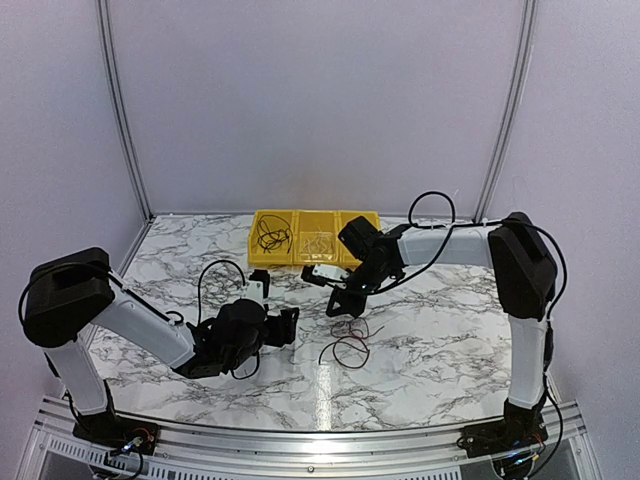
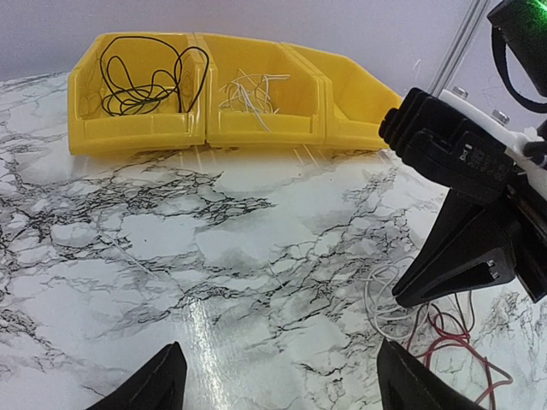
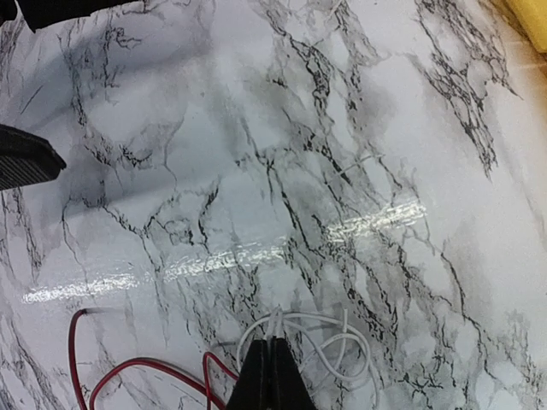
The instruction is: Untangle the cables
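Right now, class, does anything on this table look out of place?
Yes: a tangle of red and white cables lies loose on the table, while black wires and white wires sit sorted in the yellow bins.

Glossy marble-look worktop (image 1: 450,350), smooth shiny yellow plastic bins (image 2: 137,132), thin smooth-coated cables (image 1: 348,340), matt black plastic right pincer (image 3: 272,342).

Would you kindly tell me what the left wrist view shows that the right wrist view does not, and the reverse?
Only the left wrist view: the insides of the yellow plastic bins, one holding thin black wires, the next holding pale wires. Only the right wrist view: the pinch itself, with the right gripper shut on the thin white wire. Both: that gripper, that wire, the thin red wire beside it, and the grey-veined marble tabletop.
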